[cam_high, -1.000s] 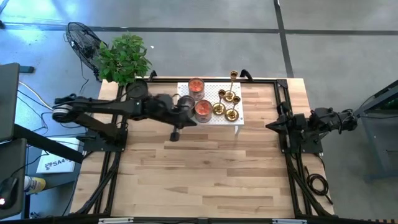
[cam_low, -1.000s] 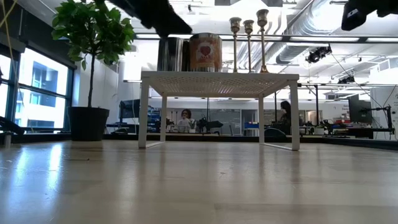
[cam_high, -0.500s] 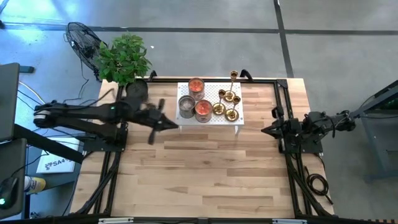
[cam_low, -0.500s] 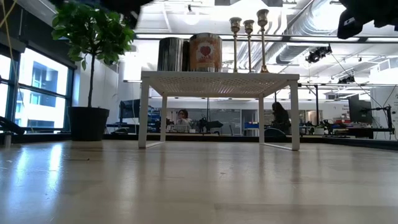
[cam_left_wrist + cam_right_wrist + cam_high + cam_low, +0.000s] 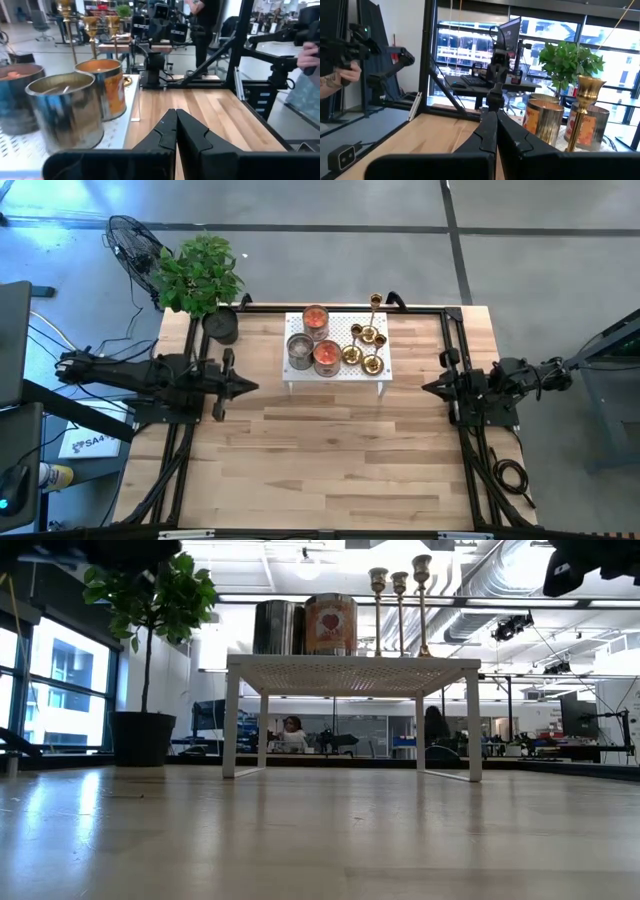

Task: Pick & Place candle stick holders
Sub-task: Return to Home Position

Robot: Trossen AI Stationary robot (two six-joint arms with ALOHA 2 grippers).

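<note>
1. Now, I see the candle stick holders (image 5: 365, 348) bunched on the right end of the white shelf (image 5: 340, 330), in the upper centre of the overhead frame. The tallest holder (image 5: 376, 302) is toward the shelf's upper edge.
2. Left of them on the same shelf sit two orange-red candle jars (image 5: 316, 320) and a grey tin (image 5: 299, 350).
3. From table level, three gold stems (image 5: 400, 610) stand upright on the shelf top at its right end.
4. My left hand (image 5: 248, 387) hovers at left-centre of the overhead frame, apart from the shelf. Its wrist camera shows the fingers (image 5: 162, 132) pressed together, gripping nothing.
5. My right hand (image 5: 427, 388) sits at right-centre, near the edge of the table (image 5: 330, 460), its tips likewise closed and empty.
</note>
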